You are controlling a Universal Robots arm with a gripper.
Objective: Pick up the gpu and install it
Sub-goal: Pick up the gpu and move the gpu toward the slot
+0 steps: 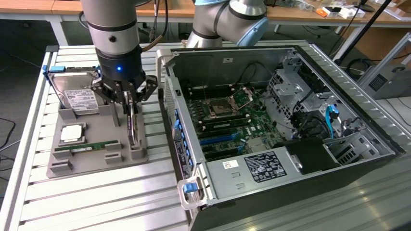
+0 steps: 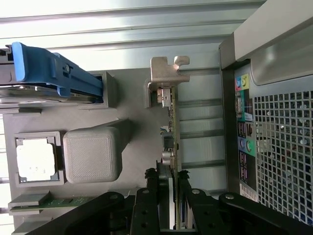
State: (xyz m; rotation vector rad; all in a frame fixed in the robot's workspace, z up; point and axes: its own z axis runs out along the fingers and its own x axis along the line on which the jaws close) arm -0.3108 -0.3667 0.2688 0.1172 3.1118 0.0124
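The gpu (image 1: 132,122) (image 2: 171,132) stands on edge in a slot of the grey holder (image 1: 96,161) (image 2: 132,98), its bracket end far from the gripper (image 1: 130,103) (image 2: 169,176). The gripper is straight above it, jaws partly closed on the card's top edge, one finger against each face. On the exterior view's left of the gpu, the holder carries a hard drive (image 1: 77,96) (image 2: 49,73), a processor (image 1: 72,134) (image 2: 35,157) and a memory stick (image 1: 86,146) (image 2: 58,201). The open case (image 1: 257,62) (image 2: 279,147) lies just right of the holder.

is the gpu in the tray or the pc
In the tray: the gpu stands on edge in its slot, the hand at its top edge.
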